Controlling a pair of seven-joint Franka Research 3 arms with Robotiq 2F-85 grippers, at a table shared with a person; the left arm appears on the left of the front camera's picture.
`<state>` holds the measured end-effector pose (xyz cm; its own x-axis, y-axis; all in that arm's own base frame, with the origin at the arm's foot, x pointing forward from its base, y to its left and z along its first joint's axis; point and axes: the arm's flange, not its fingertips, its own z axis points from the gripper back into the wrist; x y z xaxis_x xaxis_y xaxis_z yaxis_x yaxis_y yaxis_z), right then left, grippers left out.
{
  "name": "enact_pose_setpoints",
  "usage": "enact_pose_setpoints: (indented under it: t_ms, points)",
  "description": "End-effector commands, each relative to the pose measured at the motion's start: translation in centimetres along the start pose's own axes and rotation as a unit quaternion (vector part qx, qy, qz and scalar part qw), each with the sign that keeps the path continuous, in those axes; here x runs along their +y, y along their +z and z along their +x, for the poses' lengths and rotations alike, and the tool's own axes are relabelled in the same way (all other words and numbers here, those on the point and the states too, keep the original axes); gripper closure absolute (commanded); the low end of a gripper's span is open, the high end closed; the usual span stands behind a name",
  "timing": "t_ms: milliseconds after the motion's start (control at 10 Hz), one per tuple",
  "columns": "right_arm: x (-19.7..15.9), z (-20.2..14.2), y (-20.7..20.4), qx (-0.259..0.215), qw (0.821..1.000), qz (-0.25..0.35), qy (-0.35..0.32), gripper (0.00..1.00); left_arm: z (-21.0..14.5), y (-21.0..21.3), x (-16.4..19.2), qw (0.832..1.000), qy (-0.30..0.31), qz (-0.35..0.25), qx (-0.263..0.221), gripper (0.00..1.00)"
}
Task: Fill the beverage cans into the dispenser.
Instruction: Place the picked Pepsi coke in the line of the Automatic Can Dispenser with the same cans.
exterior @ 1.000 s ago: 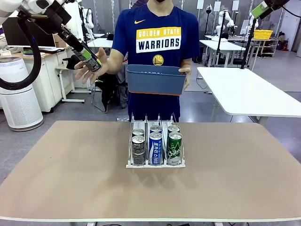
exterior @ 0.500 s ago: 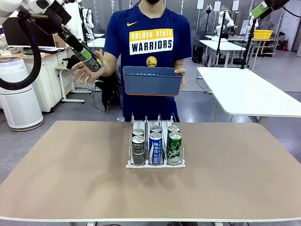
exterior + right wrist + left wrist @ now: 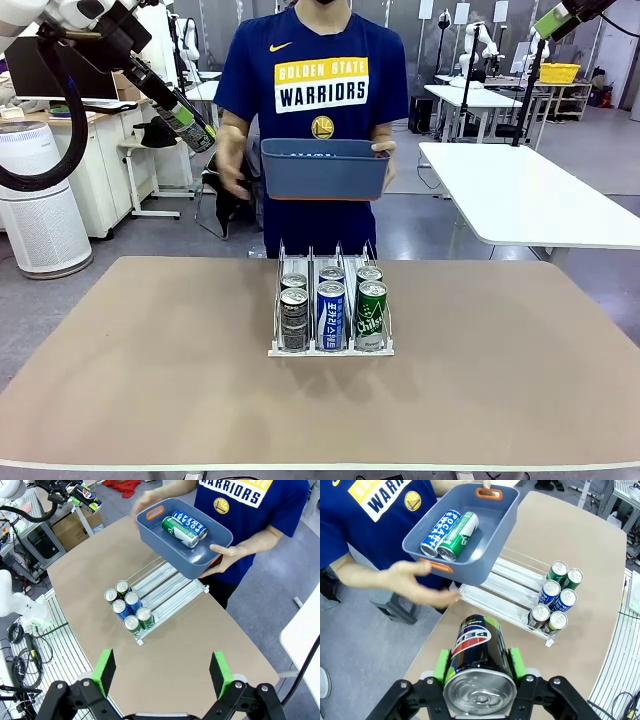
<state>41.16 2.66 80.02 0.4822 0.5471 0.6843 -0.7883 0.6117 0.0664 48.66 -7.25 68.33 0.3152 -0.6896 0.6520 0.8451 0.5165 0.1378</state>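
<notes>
Six cans stand upright in the dispenser (two per lane).

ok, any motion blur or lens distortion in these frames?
Front view: the person's hand beside the bin is smeared; the white wire-divided dispenser is sharp. Left wrist view: that hand blurs too; the black Pepsi-labelled metal can in the left tool looms large through the wide lens. Right wrist view: the hand at the blue-grey plastic bin's handle is soft.
</notes>
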Motion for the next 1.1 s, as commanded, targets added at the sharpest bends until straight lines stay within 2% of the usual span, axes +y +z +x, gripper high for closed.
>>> enact_pose_setpoints:
  t_ms: [0,500,600,800,900,1000]
  points:
    - [0.1,0.0,0.0,0.0,1.0,0.0,0.0,0.0,0.0,0.1,0.0,1.0,-0.005,0.001,-0.001,1.0]
    - [0.1,0.0,0.0,0.0,1.0,0.0,0.0,0.0,0.0,0.1,0.0,1.0,-0.005,0.001,-0.001,1.0]
    - [0.1,0.0,0.0,0.0,1.0,0.0,0.0,0.0,0.0,0.0,0.0,1.0,0.0,0.0,0.0,0.42]
    - [0.1,0.0,0.0,0.0,1.0,0.0,0.0,0.0,0.3,1.4,-2.9,0.999,-0.03,-0.001,0.04,0.42]
    - [0.1,0.0,0.0,0.0,1.0,0.0,0.0,0.0,0.9,0.4,-5.2,0.999,-0.025,0.016,0.04,0.42]
    - [0.1,0.0,0.0,0.0,1.0,0.0,0.0,0.0,1.1,-0.4,-7.5,0.998,-0.021,0.017,0.062,0.42]
